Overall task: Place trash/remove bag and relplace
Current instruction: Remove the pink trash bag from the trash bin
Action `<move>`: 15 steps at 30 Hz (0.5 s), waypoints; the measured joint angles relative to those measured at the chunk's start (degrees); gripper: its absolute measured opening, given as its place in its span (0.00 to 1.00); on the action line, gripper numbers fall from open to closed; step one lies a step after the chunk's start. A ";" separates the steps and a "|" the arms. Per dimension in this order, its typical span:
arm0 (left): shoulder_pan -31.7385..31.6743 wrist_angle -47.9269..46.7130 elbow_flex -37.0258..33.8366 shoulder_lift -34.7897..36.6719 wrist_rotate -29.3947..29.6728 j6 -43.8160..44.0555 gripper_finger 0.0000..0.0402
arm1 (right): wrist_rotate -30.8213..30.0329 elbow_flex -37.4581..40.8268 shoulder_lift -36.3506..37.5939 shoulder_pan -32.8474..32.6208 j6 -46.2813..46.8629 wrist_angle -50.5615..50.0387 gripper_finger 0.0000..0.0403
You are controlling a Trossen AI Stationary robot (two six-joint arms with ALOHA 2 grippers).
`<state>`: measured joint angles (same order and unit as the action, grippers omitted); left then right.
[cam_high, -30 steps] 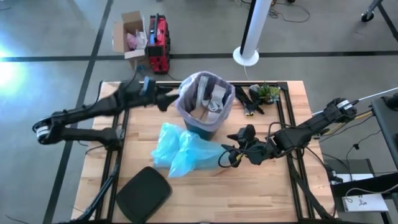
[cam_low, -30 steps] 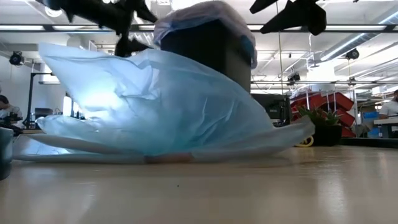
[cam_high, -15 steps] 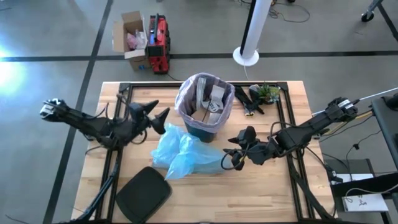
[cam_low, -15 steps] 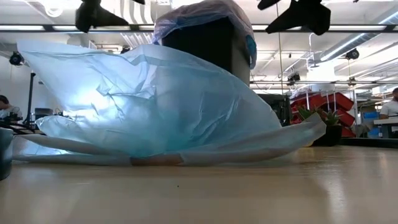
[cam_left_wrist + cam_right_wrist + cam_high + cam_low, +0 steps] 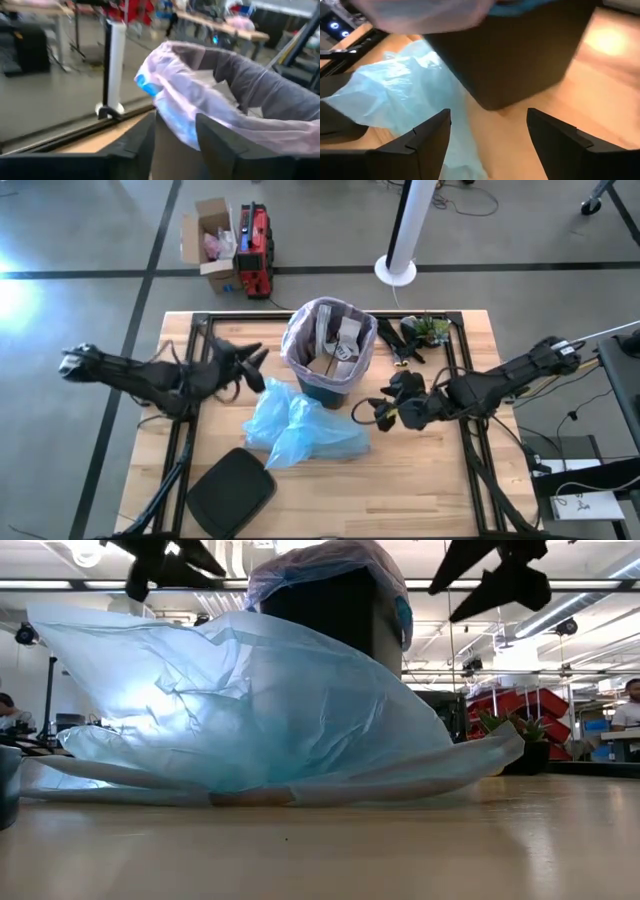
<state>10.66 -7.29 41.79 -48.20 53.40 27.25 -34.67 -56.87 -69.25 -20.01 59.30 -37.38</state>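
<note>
A dark bin [image 5: 326, 388] stands at the table's far middle, lined with the pinkish-white bag [image 5: 296, 340]. The bag's top is folded out over the bin's rim [image 5: 175, 95]. Brown and white trash [image 5: 336, 345] lies inside. A light blue bag [image 5: 296, 420] lies crumpled on the table in front of the bin. My left gripper [image 5: 258, 358] hovers left of the bin, pointing at it, fingers [image 5: 145, 145] apart with nothing between them. My right gripper [image 5: 376, 412] hangs open to the bin's near right, above the table, beside the blue bag's edge [image 5: 405, 85].
A black rounded lid [image 5: 232, 490] lies at the near left. Black and green clutter [image 5: 418, 332] sits at the far right beside the bin. Black frame rails [image 5: 462, 380] run along the table's sides. Bare wood shows at the near right.
My left gripper has pulled back from the bin's rim toward the table's left and near side, and its fingers have drawn closer together. My right gripper has gone a little toward the far edge and to the right, staying open.
</note>
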 joint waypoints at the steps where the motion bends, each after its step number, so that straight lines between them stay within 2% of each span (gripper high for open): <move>1: -3.28 -2.21 0.26 1.31 -4.58 0.43 0.28 | 1.23 0.27 0.29 1.41 1.27 -0.25 0.61; 5: -18.19 -4.69 0.33 4.73 -26.89 1.23 0.21 | 7.82 1.92 2.39 8.28 2.85 0.74 0.59; 7: -24.60 -4.66 0.14 5.54 -35.19 1.34 0.20 | 11.61 3.51 4.41 10.82 2.04 2.55 0.59; 11: -31.84 -5.22 -0.45 5.88 -43.57 0.03 0.22 | 17.83 8.21 10.42 12.87 0.19 9.50 0.56; 15: -32.35 -5.66 -0.64 6.01 -45.65 -2.25 0.28 | 15.39 18.23 17.52 12.79 4.72 22.68 0.53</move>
<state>-21.69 -12.95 41.15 -42.19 7.75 25.01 -19.27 -38.64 -51.72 -7.22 64.02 -14.70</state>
